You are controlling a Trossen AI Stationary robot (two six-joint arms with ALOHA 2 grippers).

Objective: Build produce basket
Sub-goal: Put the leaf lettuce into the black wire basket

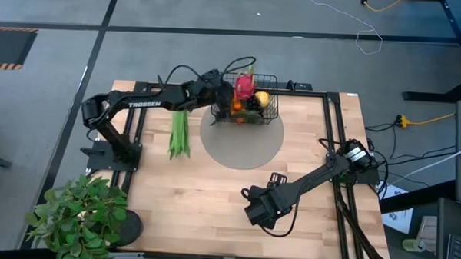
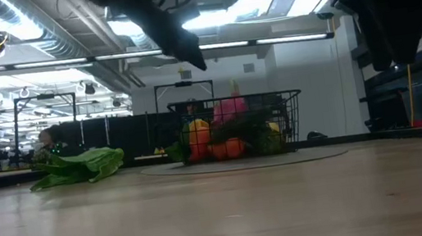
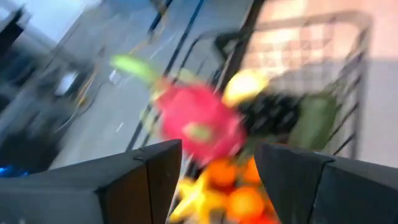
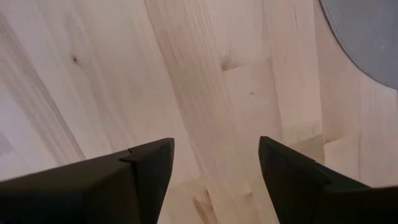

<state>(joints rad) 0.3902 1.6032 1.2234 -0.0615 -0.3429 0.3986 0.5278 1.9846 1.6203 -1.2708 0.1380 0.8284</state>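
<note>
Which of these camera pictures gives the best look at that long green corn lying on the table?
The high view: the corn lies whole on the bare wood, left of the basket. The low view shows it only edge-on, far left. Neither wrist view shows it.

Probably lab: exposed ceiling ducts [image 2: 58, 32]
</note>
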